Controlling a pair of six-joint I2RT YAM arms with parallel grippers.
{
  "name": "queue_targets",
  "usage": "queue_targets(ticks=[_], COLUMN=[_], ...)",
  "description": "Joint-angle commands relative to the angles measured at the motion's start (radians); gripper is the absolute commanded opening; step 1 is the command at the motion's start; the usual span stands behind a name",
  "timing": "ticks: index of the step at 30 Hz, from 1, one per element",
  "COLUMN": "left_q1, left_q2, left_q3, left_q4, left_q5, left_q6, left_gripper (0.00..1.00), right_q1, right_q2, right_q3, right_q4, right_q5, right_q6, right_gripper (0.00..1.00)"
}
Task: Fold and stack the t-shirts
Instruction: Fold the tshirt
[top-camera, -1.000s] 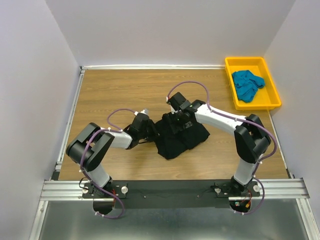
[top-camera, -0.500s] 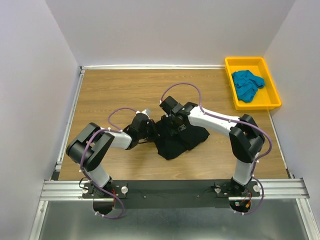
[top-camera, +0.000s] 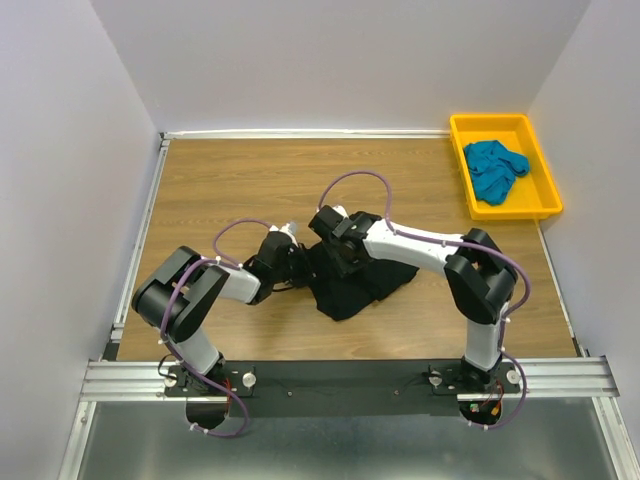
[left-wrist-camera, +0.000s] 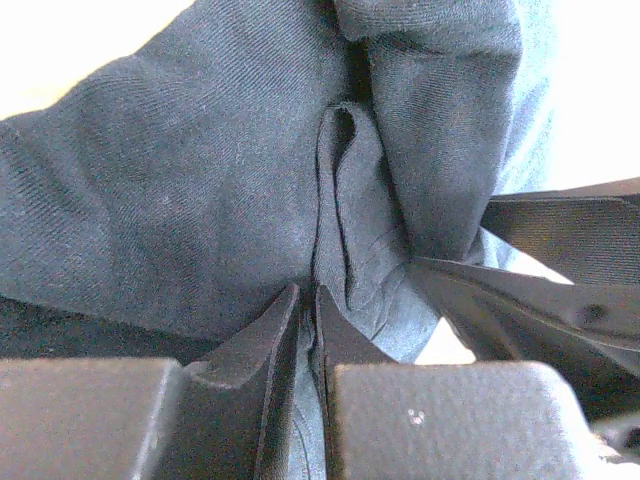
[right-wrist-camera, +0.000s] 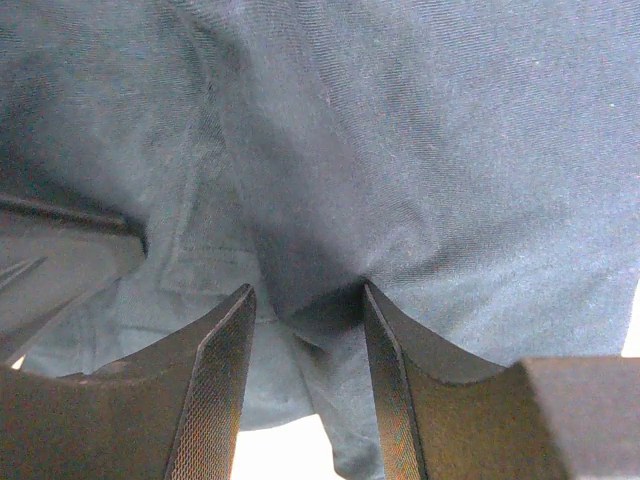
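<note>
The black t-shirt lies bunched in the middle of the table. My left gripper is at its left edge, shut on a fold of the black cloth, as the left wrist view shows. My right gripper is over the shirt's upper left part, close to the left one. Its jaws are open with black cloth bulging between the fingertips. The teal-blue t-shirt lies crumpled in the yellow tray at the back right.
The wooden table is walled by white panels on three sides. A metal rail carrying both arm bases runs along the near edge. Purple cables loop above both arms.
My right gripper has turned and come down slightly over the black shirt near my left gripper. The left arm has shifted slightly. The shirt's upper left part has bunched up.
</note>
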Motion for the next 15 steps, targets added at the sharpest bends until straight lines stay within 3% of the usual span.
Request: queue_targets(ticks=[1,5,6,9,11,15], left_q1=[0.009,0.014,0.012,0.012,0.014,0.012], left_q2=[0.013,0.033,0.042,0.059,0.074,0.081], left_q3=[-0.027,-0.031,-0.031,-0.033,-0.033,-0.037], left_q4=[0.047,0.076,0.081,0.105,0.121,0.141], left_q5=[0.034,0.047,0.048,0.060,0.074,0.091], left_q6=[0.024,0.030,0.032,0.036,0.038,0.044], left_gripper=[0.19,0.19,0.18,0.18,0.18,0.18], right_q1=[0.029,0.046,0.049,0.054,0.054,0.055], right_q2=[0.054,0.083,0.083,0.064,0.042,0.018], right_q3=[0.032,0.043,0.049,0.072,0.091,0.159], right_q4=[-0.031,-0.039,-0.042,-0.057,-0.078,-0.124], right_q5=[0.096,0.127,0.130,0.125,0.118,0.096], right_q6=[0.035,0.047,0.053,0.044,0.041,0.036], right_gripper=[0.54,0.43,0.30,0.05,0.00,0.01])
